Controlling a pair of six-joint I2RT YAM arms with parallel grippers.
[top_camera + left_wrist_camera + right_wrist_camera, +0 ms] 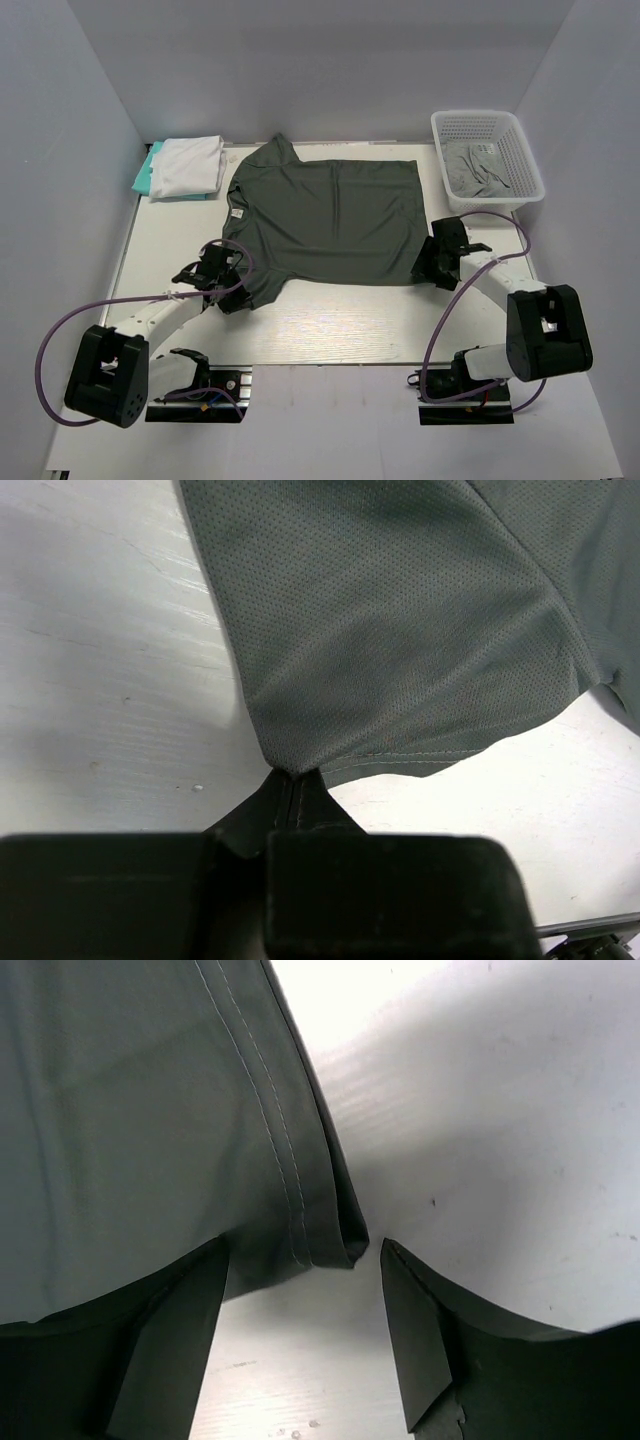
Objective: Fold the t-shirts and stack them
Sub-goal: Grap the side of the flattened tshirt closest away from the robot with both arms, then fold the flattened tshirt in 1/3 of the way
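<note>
Charcoal shirt [325, 215] lies unfolded, left claw [295, 780] pinching its sleeve, right claw [303, 1247] agape at its hem; 2 folded shirts [190, 165] beside it, 1 grey shirt [478, 168] apparently crumpled in basket [482, 116].

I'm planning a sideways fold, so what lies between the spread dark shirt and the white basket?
Nothing: only a bare strip of table separates the dark shirt from the basket, as the top external view shows.

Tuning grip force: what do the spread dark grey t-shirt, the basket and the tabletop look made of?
Dark grey t-shirt: matte fine-mesh knit, probably synthetic sports fabric; tiny pinholes and a stitched hem show close up.
Basket: white rigid plastic, by its moulded lattice walls.
Tabletop: white, faint wood-grain streaks, slight sheen; likely laminate or painted wood.
</note>
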